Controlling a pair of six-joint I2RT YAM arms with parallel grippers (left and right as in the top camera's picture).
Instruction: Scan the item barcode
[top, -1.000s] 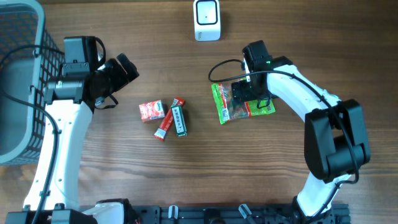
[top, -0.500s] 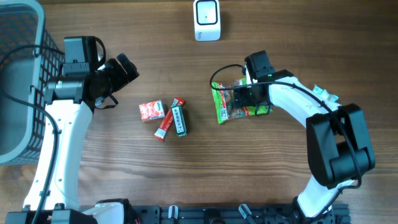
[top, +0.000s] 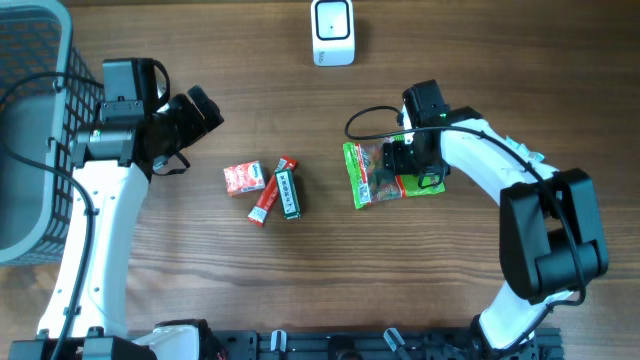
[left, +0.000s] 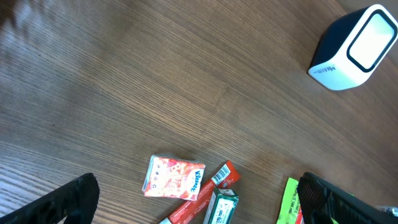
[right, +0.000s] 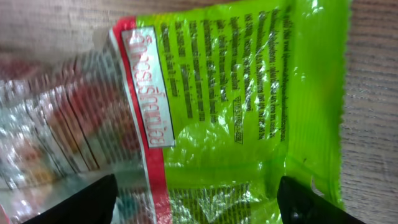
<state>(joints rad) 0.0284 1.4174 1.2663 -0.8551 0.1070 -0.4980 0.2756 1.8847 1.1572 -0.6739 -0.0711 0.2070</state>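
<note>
Straddling the green snack bag (top: 357, 177) on the table (top: 300, 280), the right gripper (top: 414, 166) stands wide open, gripping nothing. Slick film may slip or crumple on closing, hiding the barcode. The left gripper (top: 203, 112) gapes empty.

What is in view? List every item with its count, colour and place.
scanner: one, white with a dark side, top centre of the table
basket: one, grey mesh, far left edge
snack bag: one, green with a red and clear panel, flat on the table right of centre
tissue pack: one, red and white, centre left
stick pack: one, red, beside the tissue pack, tilted
slim pack: one, green and white, lying against the red stick
table: one, brown wood, under everything
left gripper: one, black, near the basket, jaws open and empty
right gripper: one, black, over the snack bag, jaws apart astride it
</note>
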